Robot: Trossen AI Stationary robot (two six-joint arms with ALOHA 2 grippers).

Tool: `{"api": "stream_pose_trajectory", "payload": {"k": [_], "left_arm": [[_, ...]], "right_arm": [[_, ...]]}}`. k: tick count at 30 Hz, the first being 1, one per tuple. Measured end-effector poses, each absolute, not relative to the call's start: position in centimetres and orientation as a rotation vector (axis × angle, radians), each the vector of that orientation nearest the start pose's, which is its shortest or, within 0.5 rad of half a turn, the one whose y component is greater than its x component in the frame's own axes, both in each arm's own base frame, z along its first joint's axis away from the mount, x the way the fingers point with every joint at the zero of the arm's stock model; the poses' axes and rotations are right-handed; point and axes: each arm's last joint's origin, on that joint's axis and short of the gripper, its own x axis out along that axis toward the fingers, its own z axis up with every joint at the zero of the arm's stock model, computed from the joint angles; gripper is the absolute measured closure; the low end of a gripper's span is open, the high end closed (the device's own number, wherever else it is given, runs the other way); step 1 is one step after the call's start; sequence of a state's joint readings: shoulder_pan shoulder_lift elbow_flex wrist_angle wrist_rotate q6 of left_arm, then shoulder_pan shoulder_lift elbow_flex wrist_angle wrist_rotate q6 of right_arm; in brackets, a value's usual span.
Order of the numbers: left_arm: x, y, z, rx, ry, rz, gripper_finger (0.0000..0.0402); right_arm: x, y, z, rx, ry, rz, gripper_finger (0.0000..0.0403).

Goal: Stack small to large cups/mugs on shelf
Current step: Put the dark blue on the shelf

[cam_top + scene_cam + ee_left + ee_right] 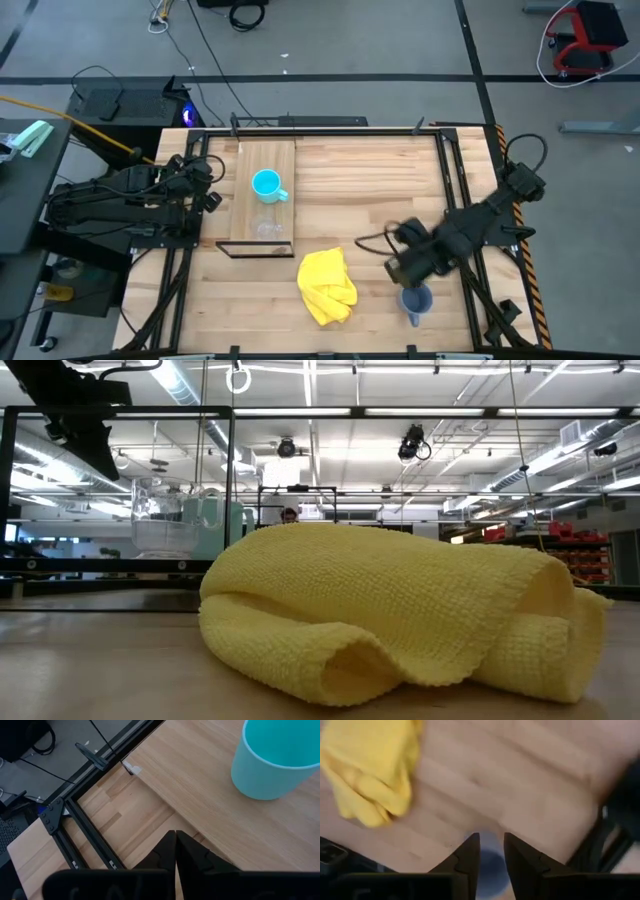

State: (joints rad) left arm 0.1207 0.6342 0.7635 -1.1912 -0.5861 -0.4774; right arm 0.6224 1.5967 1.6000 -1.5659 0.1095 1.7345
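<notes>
The right gripper (491, 851), fingers parted, hangs over the grey-blue mug (416, 299) beside a yellow cloth (327, 285). The left gripper (175, 838) is closed and empty near the shelf (250, 200), which holds the cyan mug (267, 185) and clear cup (267, 229).

We can read no text, label, brand, number or sign in any of the views. The cyan mug (266, 184), the yellow cloth (327, 285) and the light-wood shelf (262, 232) show us plain surfaces with no print. Across the room in the low view, the far racks and equipment carry nothing we can make out as writing.
</notes>
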Motion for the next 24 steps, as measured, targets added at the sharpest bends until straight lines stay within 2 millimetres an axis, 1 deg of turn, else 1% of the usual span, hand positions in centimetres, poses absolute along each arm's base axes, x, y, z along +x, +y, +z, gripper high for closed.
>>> {"api": "stream_pose_trajectory", "payload": {"k": [2, 5, 8, 10, 14, 17, 24], "left_arm": [[8.5, 2.6, 27.1, -0.166, 0.871, 0.868, 0.0388], [8.5, 2.6, 27.1, -0.167, 0.869, 0.868, 0.0385], [8.5, 2.6, 27.1, -0.167, 0.868, 0.868, 0.038], [8.5, 2.6, 27.1, -0.167, 0.867, 0.867, 0.0377], [8.5, 2.6, 27.1, -0.168, 0.866, 0.867, 0.0379], [8.5, 2.6, 27.1, -0.168, 0.866, 0.867, 0.0385], [8.5, 2.6, 27.1, -0.169, 0.866, 0.868, 0.0385]], "right_arm": [[21.2, 17.1, 32.1, 0.858, 1.286, -0.912, 0.0299], [20.2, 19.0, 30.6, 0.903, 1.27, -0.923, 0.0293], [19.4, 20.1, 29.2, 0.952, 1.257, -0.946, 0.0291], [19.0, 20.7, 28.1, 0.984, 1.282, -0.961, 0.0292], [18.2, 21.3, 26.4, 0.989, 1.313, -0.969, 0.0292], [17.9, 21.3, 25.6, 0.984, 1.31, -0.995, 0.0293], [17.6, 21.4, 23.6, 0.998, 1.335, -0.983, 0.0293]]}}
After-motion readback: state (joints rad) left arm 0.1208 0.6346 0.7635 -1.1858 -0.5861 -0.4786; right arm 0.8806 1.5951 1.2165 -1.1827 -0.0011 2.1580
